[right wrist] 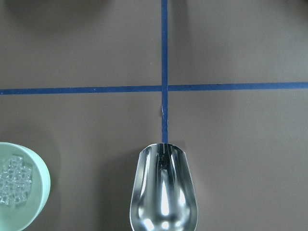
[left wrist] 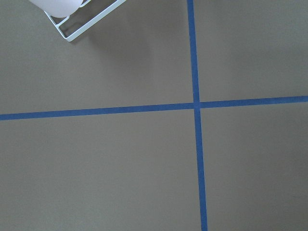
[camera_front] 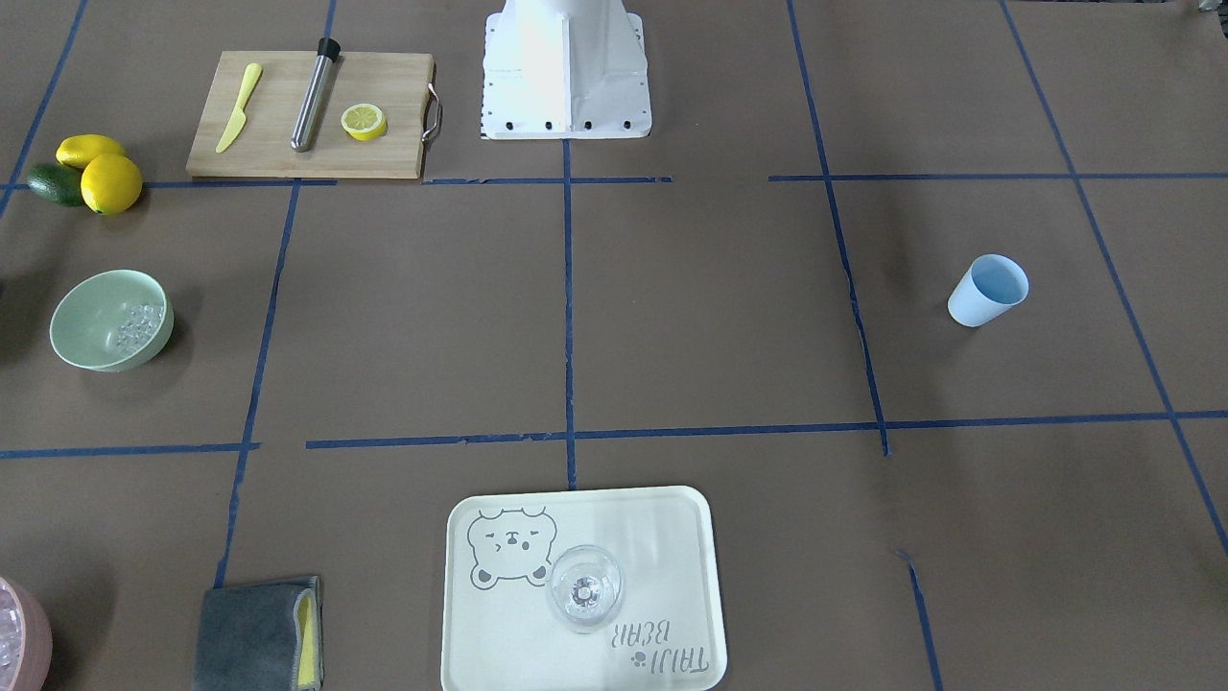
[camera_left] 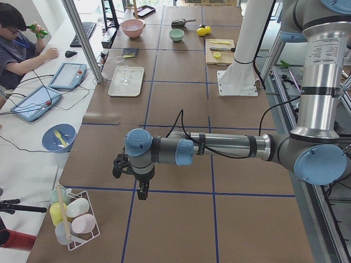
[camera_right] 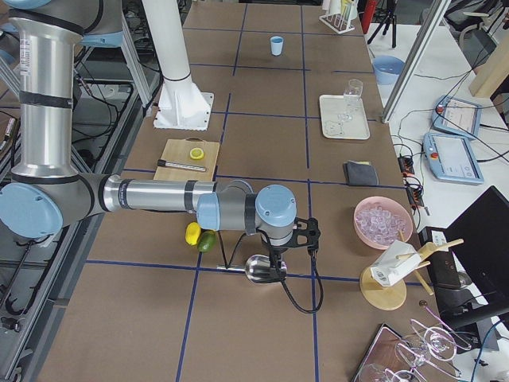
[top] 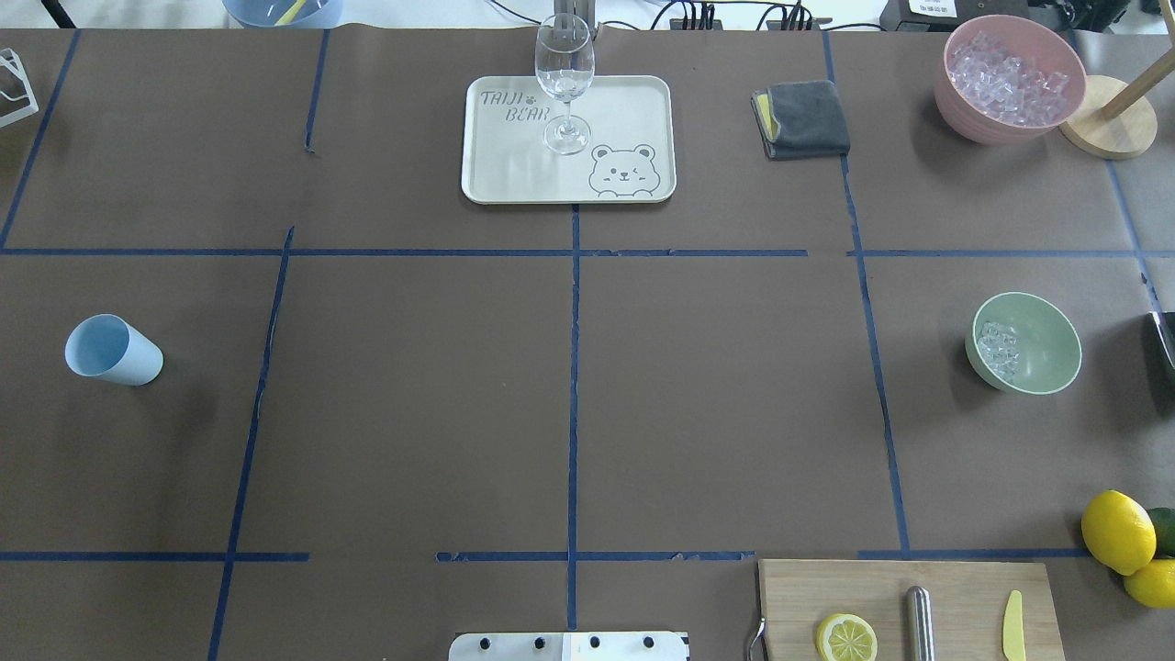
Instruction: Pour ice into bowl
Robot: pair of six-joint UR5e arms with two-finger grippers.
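The pale mint-green bowl (top: pixel 1042 344) stands at the table's right side with a small heap of clear ice (top: pixel 996 349) inside. It also shows in the front view (camera_front: pixel 86 326) and at the left edge of the right wrist view (right wrist: pixel 41 178). A shiny metal scoop (right wrist: pixel 163 192) reaches out under the right wrist camera, empty, lying on the table and to the right of the bowl. My right gripper (camera_right: pixel 274 256) is open and empty above it. My left gripper (camera_left: pixel 142 192) hangs over bare table far from the bowl. I cannot tell whether it is open or shut.
A pink bowl (top: pixel 1010 78) full of ice stands at the far right. There are also a light blue cup (top: pixel 112 350), a tray (top: pixel 643 110) with a wine glass (top: pixel 564 73), a grey cloth (top: pixel 803 119), a cutting board (top: pixel 955 597), lemons (top: pixel 1117 531) and a wire rack (camera_left: pixel 77 219).
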